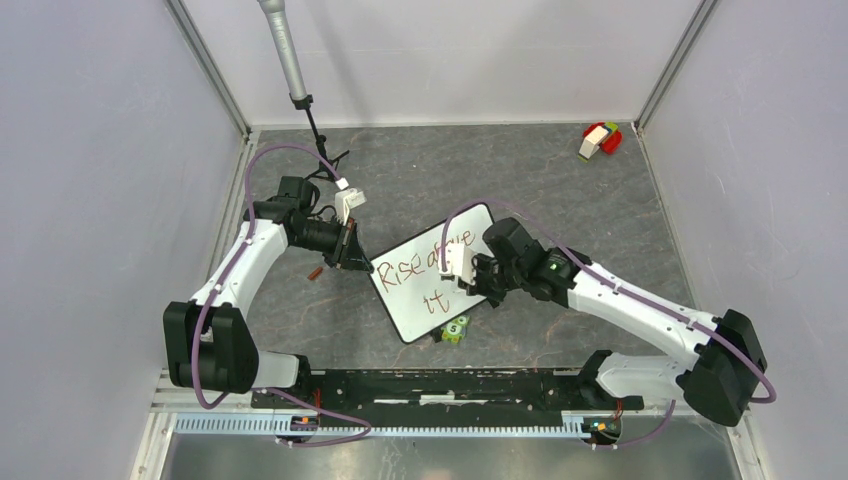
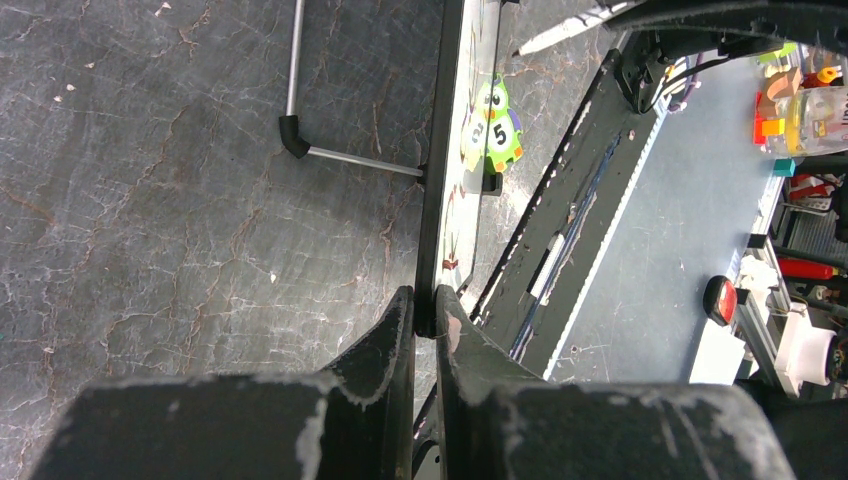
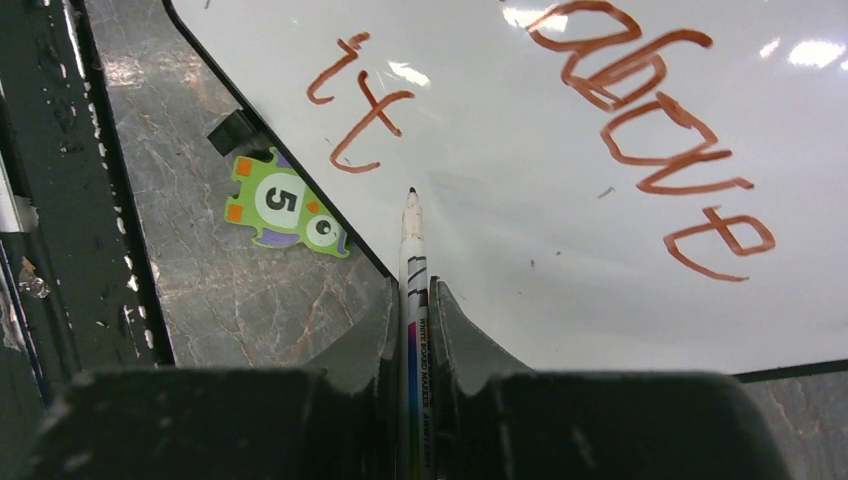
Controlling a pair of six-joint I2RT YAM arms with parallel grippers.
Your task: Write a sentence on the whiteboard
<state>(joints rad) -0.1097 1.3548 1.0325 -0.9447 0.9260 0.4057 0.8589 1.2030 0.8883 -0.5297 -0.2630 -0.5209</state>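
Two lines of reddish-brown lettering show in the top view. The sentence [image 1: 400, 268] so far reads "Rise above" with "it" beneath. It is on the whiteboard [image 1: 415, 310], which lies tilted at the centre of the frame. The left gripper [image 1: 352, 250] meets the board's upper-left edge. The right gripper [image 1: 462, 268] hangs over the board's right half, beside "it". A green number tile [image 1: 455, 329] sits just off the board's lower corner.

From the left wrist, we see the whiteboard [image 2: 440, 150] edge-on, running up the middle of the frame. The left gripper [image 2: 425, 318] is nearly closed, its jaws pinching the black rim at lower centre. We judge that it is steadying the board.

From the right wrist, the right gripper [image 3: 412, 300] is drawn in to a narrow gap around a marker pen [image 3: 413, 250]. The pen points up the frame, its tip on or just over the white, below and right of "it". We cannot tell whether the tip touches the surface. The sentence [image 3: 640, 120] fills the upper part of the frame.

We judge the writing to be partway along its second line, since no full stop follows "it" and bare white lies to its right. The next move calls for setting the tip down a word's gap to the right of "it". It should follow that word's baseline with light, even pressure, while the left clamp stops the board sliding.
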